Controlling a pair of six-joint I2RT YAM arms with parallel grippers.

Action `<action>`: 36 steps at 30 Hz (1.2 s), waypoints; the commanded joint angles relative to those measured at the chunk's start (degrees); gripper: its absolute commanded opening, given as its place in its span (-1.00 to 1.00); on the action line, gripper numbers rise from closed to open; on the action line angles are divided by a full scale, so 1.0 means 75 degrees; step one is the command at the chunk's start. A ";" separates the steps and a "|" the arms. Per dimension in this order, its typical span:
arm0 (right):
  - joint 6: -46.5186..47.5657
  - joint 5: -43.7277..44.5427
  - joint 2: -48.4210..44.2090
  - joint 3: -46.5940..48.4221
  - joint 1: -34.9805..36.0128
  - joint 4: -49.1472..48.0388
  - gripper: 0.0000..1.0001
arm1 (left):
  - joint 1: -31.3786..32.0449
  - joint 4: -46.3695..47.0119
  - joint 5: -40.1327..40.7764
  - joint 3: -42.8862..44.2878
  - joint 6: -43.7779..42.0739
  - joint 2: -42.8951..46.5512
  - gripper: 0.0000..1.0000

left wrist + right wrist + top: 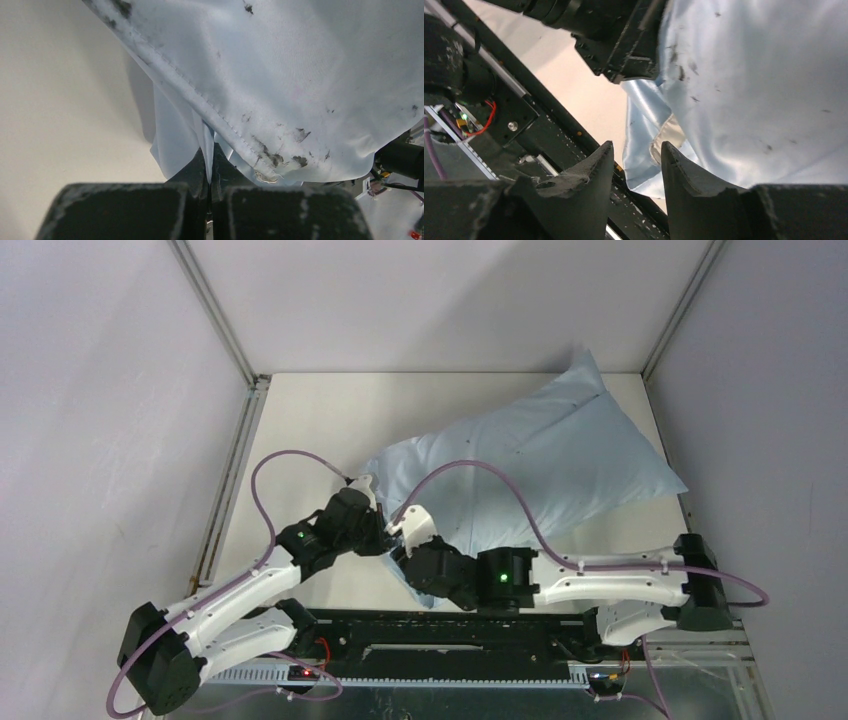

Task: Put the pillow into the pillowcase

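The pillowcase [540, 455] is lying plump and diagonal on the surface [320, 420], its far corner pointing toward the back right and its near end sitting at the front, where the two arms are meeting; the left end effector [210, 162] is pinching a thin fold of the blue fabric just under the stitched hem, its jaws pressed tight together on it; the right end effector [638, 155] is standing partly open close by, its jaws apart with a clear gap and nothing gripped between them, the case's loose edge hanging just beyond the fingertips; a paler patch [669, 139] is showing inside that edge; whether it is the pillow I cannot tell.
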State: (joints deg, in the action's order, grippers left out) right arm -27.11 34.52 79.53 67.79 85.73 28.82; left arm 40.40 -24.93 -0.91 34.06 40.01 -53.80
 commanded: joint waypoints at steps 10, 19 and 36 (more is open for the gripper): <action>0.1059 -0.0480 0.1989 0.0030 -0.0314 -0.0125 0.18 | 0.0029 -0.0084 0.0098 -0.0168 0.0133 0.0216 -1.00; 0.0673 0.0538 0.2605 -0.0022 -0.0239 0.0885 0.34 | -0.0395 -0.0258 0.0413 -0.0296 0.0257 0.0533 -1.00; 0.0205 -0.2063 0.1635 0.0031 -0.2203 -0.0600 -1.00 | -0.0208 -0.0162 -0.1430 -0.0094 -0.0645 0.0575 -1.00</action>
State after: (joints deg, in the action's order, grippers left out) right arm -23.59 29.23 97.34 67.20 75.42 33.45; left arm 36.99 -26.26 -3.84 32.67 39.42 -49.93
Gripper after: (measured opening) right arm 0.019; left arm 0.004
